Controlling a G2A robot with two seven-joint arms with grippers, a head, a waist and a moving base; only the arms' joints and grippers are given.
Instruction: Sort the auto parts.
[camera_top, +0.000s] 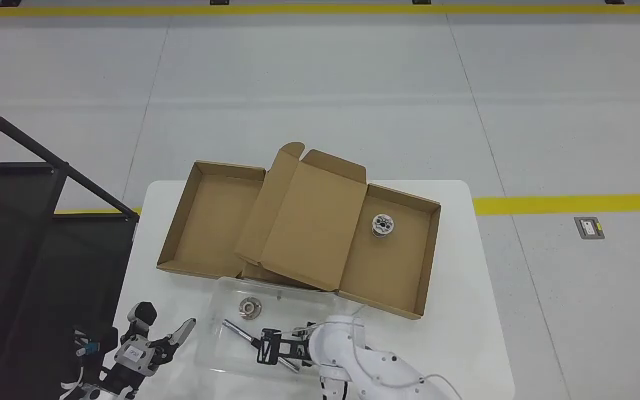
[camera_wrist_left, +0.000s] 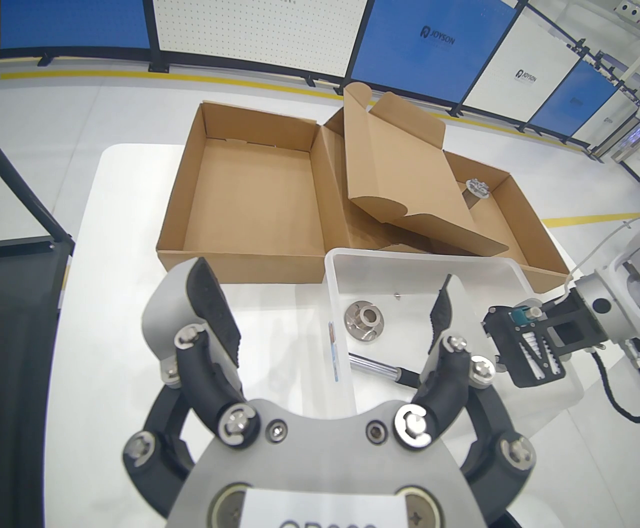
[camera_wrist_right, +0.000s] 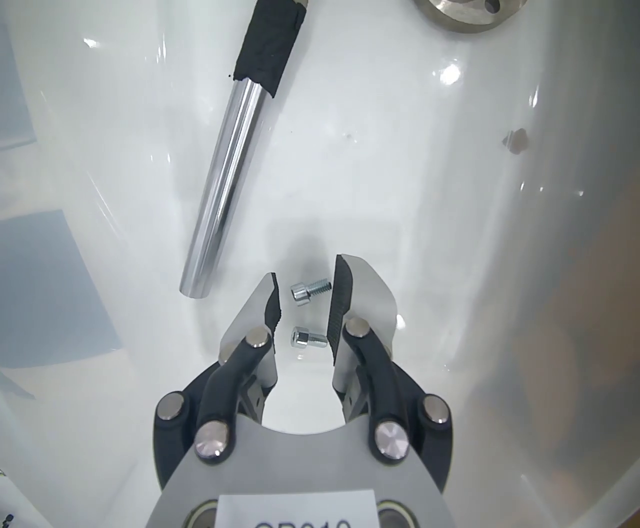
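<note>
Right gripper (camera_wrist_right: 307, 272) spread around screw (camera_wrist_right: 310, 291) inside clear bin (camera_wrist_right: 400, 175), beside rod (camera_wrist_right: 235, 150).

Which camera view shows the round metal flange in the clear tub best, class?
The left wrist view: the flange lies whole, its centre hole plain. The top view shows it far off; the right wrist view catches just its rim.

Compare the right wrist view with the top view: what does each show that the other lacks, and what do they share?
Right wrist view adds two small bolts in the clear bin. Top view adds the cardboard boxes, a gear-like part in one, and the left gripper. Shared: that bin, the metal rod, the flanged disc, the right gripper.
</note>
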